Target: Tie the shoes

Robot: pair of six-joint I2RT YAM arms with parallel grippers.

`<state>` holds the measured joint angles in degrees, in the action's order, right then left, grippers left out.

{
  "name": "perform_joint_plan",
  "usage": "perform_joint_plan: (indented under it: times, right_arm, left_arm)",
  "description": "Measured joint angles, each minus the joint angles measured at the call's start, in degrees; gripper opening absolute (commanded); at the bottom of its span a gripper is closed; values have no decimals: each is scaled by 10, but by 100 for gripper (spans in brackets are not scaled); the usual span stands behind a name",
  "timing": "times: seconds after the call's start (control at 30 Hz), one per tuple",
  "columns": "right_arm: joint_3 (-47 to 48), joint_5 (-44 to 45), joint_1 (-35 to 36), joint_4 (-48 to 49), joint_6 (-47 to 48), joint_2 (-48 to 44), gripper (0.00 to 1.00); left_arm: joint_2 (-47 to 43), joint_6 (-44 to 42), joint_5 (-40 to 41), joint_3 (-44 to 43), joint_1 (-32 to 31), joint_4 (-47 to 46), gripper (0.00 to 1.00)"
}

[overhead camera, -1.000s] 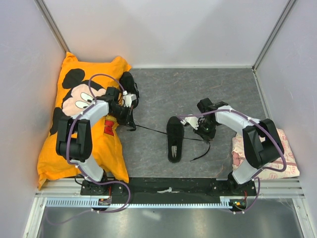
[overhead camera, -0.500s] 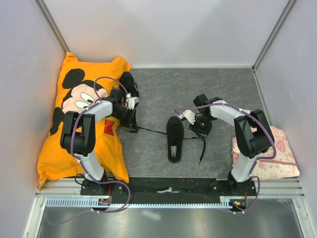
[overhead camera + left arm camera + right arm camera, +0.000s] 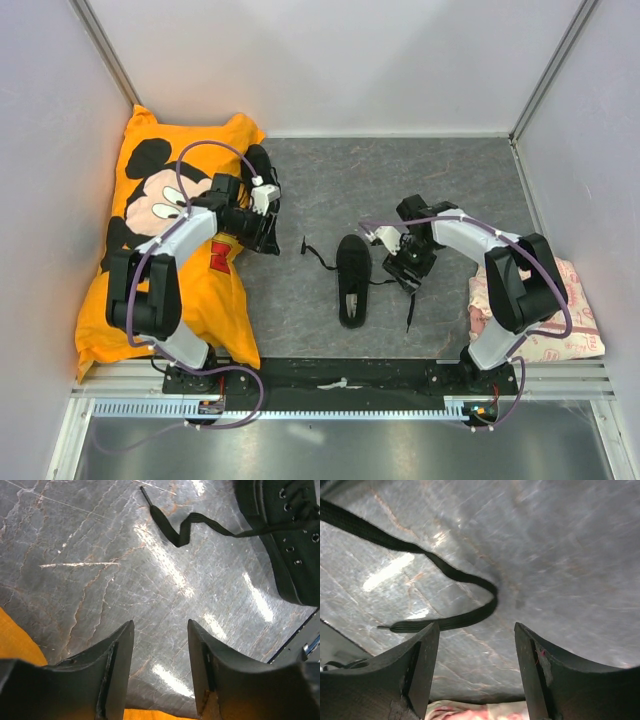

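Nearby: shoe (image 3: 352, 280) centre, orange pillow (image 3: 225, 310) left, cloth (image 3: 585, 335) right.

Shoes: 2. One black shoe (image 3: 352, 285) lies on the worktop (image 3: 400, 180) between the left jaws and right jaws; a second shoe (image 3: 257, 163) sits just beyond the left jaws, partly hidden. Loose lace ends: 2. The left lace end (image 3: 185, 527) is ahead of the left jaws and the right lace end (image 3: 445, 575) ahead of the right jaws. Orange Mickey Mouse pillow (image 3: 150, 200): 1, beside the left jaws. Pink patterned cushion (image 3: 562, 340): 1, apart from the right jaws. Arms: 2, left arm (image 3: 185, 228) and right arm (image 3: 462, 228).
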<state>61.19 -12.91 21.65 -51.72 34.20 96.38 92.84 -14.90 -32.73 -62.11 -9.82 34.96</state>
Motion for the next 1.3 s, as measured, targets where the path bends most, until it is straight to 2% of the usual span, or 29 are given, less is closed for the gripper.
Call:
perform_joint_plan:
  times: [0.23, 0.47, 0.67, 0.93, 1.3]
  right_arm:
    - [-38, 1, 21, 10, -31, 3, 61]
    - [-40, 65, 12, 30, -50, 5, 58]
    - [0, 133, -42, 43, -35, 19, 64]
    - [16, 115, -43, 30, -3, 2, 76]
    - [34, 58, -47, 13, -10, -36, 77]
  left_arm:
    - [-25, -15, -10, 38, 0, -24, 55]
    - [-28, -22, 0, 45, -21, -58, 54]
    - [15, -18, 56, 8, -91, -90, 54]
    - [102, 20, 104, -61, -131, -121, 51]
    - [165, 41, 140, -100, -144, -132, 33]
